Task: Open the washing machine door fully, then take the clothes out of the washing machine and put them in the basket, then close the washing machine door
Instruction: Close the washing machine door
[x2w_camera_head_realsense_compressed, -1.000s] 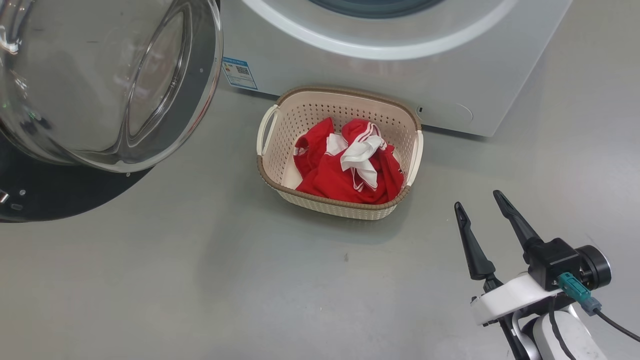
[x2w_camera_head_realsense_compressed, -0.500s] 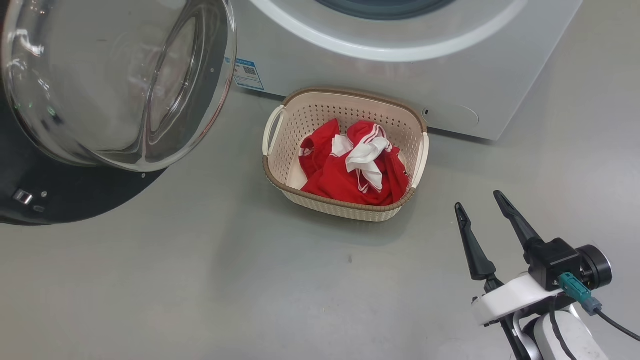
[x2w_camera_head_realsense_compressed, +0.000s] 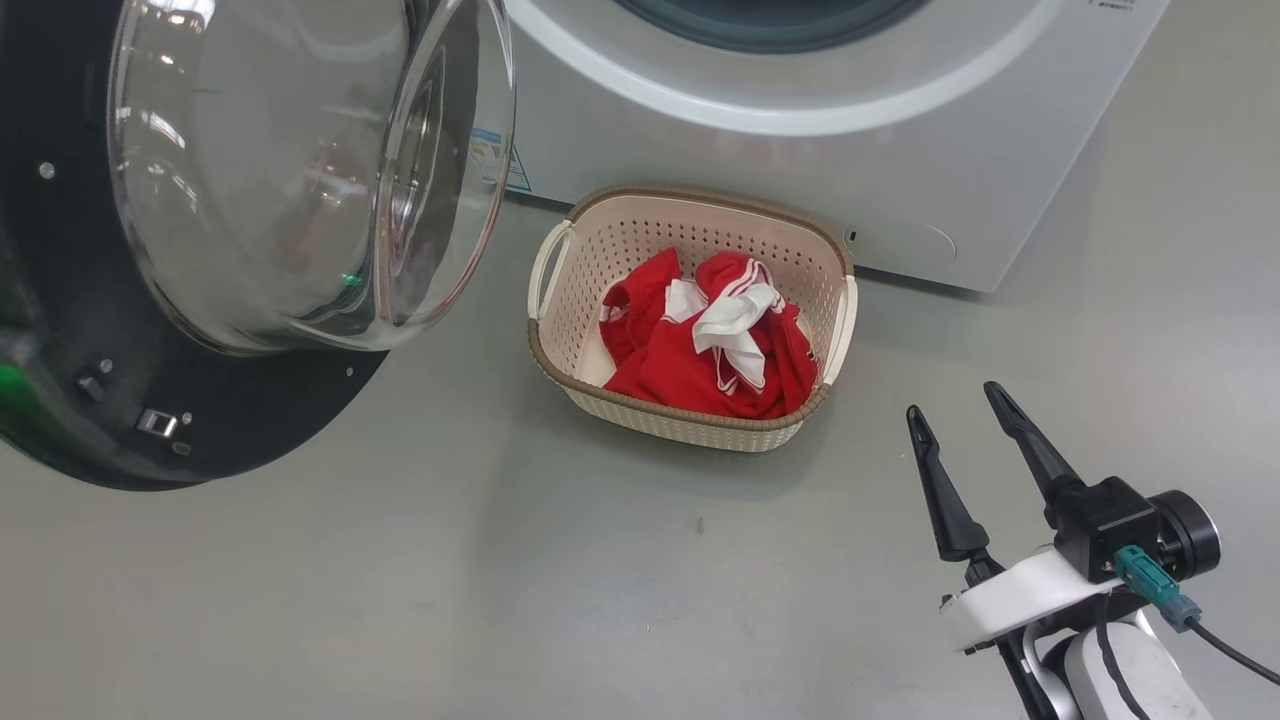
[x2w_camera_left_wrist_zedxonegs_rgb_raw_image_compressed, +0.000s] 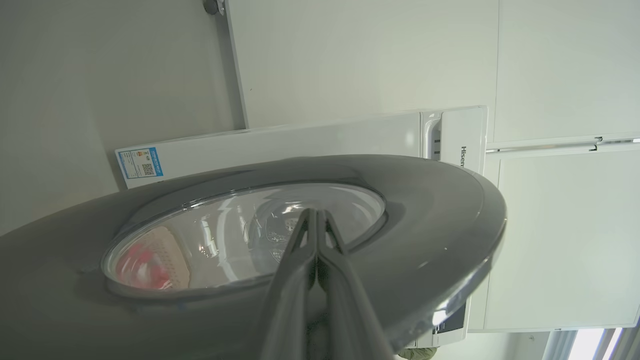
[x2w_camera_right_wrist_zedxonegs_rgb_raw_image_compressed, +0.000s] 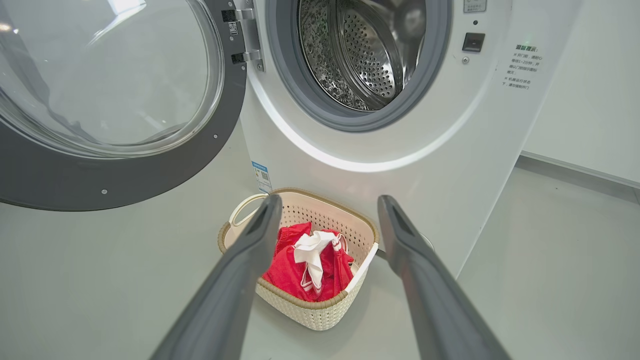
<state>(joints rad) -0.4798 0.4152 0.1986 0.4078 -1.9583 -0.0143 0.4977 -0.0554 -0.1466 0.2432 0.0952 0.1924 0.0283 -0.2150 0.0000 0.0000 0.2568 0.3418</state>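
Note:
The washing machine door (x2w_camera_head_realsense_compressed: 200, 440), black-rimmed with a clear glass bowl, stands half swung at the left of the white washing machine (x2w_camera_head_realsense_compressed: 800, 170). In the left wrist view my left gripper (x2w_camera_left_wrist_zedxonegs_rgb_raw_image_compressed: 315, 212) is shut, its tips against the door's (x2w_camera_left_wrist_zedxonegs_rgb_raw_image_compressed: 425, 215) outer face at the edge of the glass. The red and white clothes (x2w_camera_head_realsense_compressed: 700, 350) lie in the cream basket (x2w_camera_head_realsense_compressed: 700, 425) on the floor before the machine. My right gripper (x2w_camera_head_realsense_compressed: 951, 400) hangs open and empty to the basket's right. The right wrist view shows the steel drum (x2w_camera_right_wrist_zedxonegs_rgb_raw_image_compressed: 365, 50) with nothing in it.
The basket (x2w_camera_right_wrist_zedxonegs_rgb_raw_image_compressed: 310, 310) sits close under the machine's front, below the drum opening. Grey floor stretches in front of it and to the right. A white wall (x2w_camera_right_wrist_zedxonegs_rgb_raw_image_compressed: 590, 100) runs behind the machine on its right side.
The door has swung right, towards the machine's opening, its glass bowl turning more edge-on. The head camera has shifted a little. The right gripper, basket and clothes have stayed put.

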